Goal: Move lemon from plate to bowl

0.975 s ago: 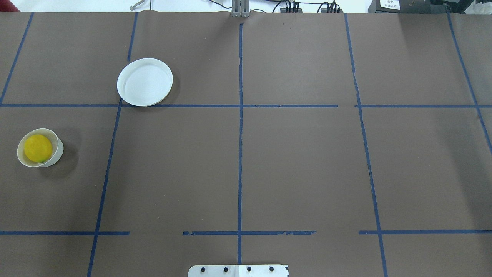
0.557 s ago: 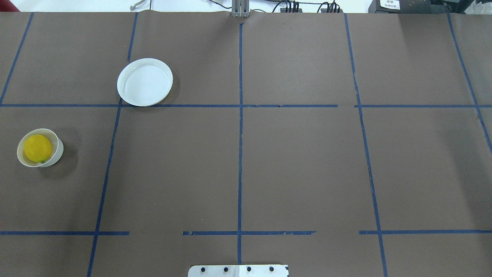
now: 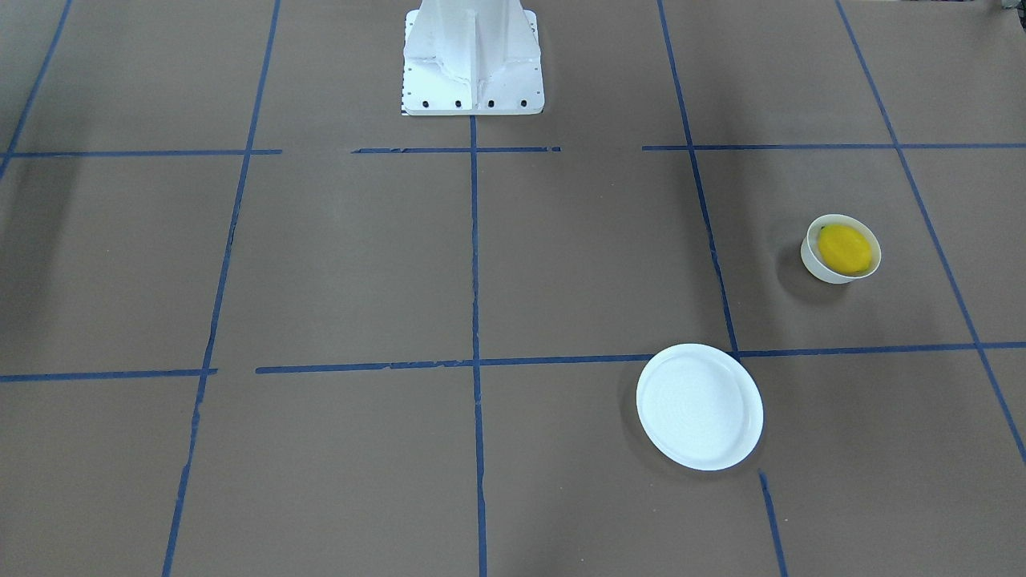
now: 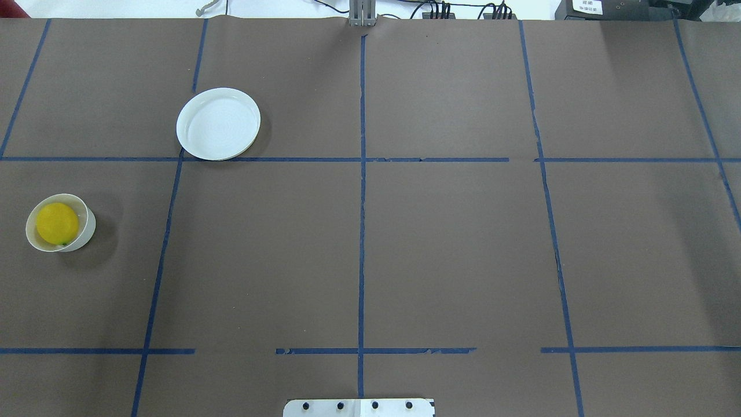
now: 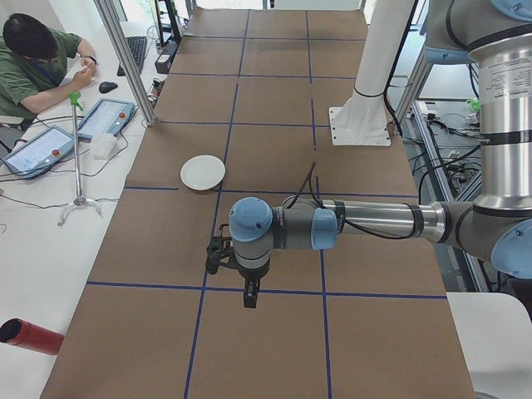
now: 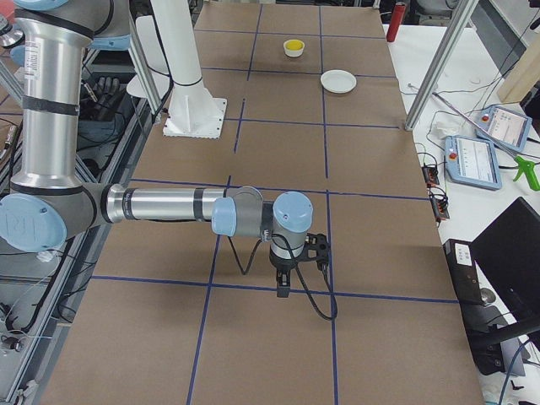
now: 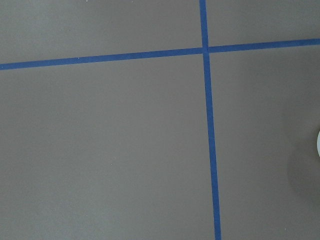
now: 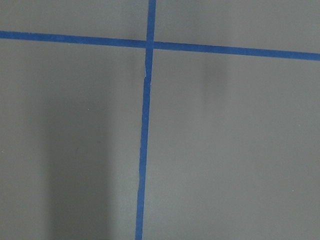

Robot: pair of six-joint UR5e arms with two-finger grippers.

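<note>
Nearest, the arms: we see the left gripper (image 5: 248,301) and the right gripper (image 6: 283,292) only in the two side views, each hanging above bare table (image 4: 451,249) at its own end.
Jaws: we cannot tell whether either pair is open or closed, since the side views are too poor for that; nothing seems to be held.
Next out, the bowl (image 4: 89,227): it stands upright on the robot's left side, well apart from the left gripper.
Lemon (image 4: 57,223): it sits inside the bowl, filling most of it.
Farthest, the plate (image 4: 218,123): it lies flat and bare, beyond the bowl and nearer the table's middle, touching a blue tape line (image 4: 301,159).
Progress: we judge the move done, with the lemon off the plate and in the bowl and nothing touching either.
Left to do: nothing of the task itself, as far as we see.
Count: one lemon, one bowl, one plate, two arms, two grippers.
</note>
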